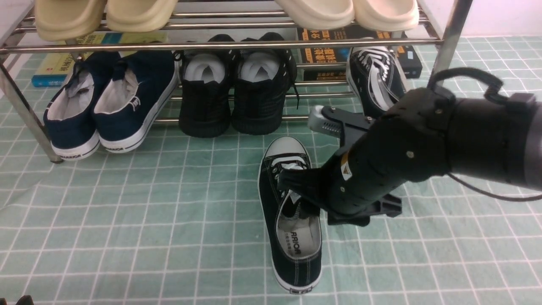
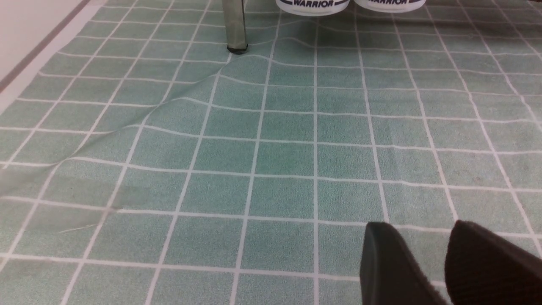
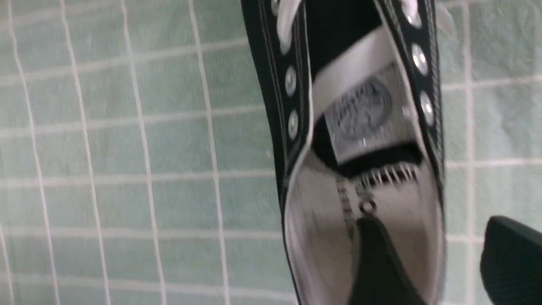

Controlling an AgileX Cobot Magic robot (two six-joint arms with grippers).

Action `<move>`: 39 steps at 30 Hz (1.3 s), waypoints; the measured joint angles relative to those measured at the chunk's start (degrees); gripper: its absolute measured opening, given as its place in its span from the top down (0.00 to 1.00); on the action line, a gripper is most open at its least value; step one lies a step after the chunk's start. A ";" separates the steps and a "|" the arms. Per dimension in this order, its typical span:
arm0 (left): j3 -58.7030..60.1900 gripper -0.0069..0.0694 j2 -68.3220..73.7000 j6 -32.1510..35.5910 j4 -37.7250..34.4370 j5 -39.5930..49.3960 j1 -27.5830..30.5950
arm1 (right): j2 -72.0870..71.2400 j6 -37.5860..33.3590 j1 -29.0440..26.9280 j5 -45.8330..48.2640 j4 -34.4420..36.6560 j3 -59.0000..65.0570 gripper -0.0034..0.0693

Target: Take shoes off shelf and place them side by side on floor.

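One black canvas shoe point(image 1: 290, 220) with white laces and toe cap lies flat on the green gridded floor point(image 1: 127, 220), toe toward the shelf point(image 1: 237, 44). My right gripper point(image 1: 298, 192) hovers over its opening. In the right wrist view the right gripper point(image 3: 430, 222) is open, with one finger over the shoe's point(image 3: 351, 127) pale insole and the other outside its wall, holding nothing. The second shoe point(image 1: 374, 80) leans on the shelf's lower tier at the right. My left gripper point(image 2: 417, 226) is open above bare floor point(image 2: 254, 148).
Navy slip-ons point(image 1: 110, 101) and black shoes stuffed with paper point(image 1: 237, 89) stand on the lower tier. Beige slippers point(image 1: 106, 15) sit on the upper tier. Books point(image 1: 355, 55) lie behind. A chrome shelf leg point(image 2: 235, 25) stands on the wrinkled floor sheet.
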 joint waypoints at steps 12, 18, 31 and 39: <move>0.00 0.59 0.00 0.00 0.00 0.00 0.00 | -1.93 -23.05 -10.70 17.06 -1.07 -18.33 0.57; 0.00 0.59 0.00 0.00 0.00 0.00 0.00 | 2.29 -31.74 -16.34 11.20 -2.43 -18.64 0.61; 0.00 0.59 0.00 0.00 0.00 0.00 0.00 | 8.49 -40.48 -17.41 0.73 -8.55 -18.70 0.44; 0.00 0.59 0.00 0.00 0.00 0.00 0.00 | 10.50 -38.14 -17.41 -4.61 -15.17 -19.00 0.43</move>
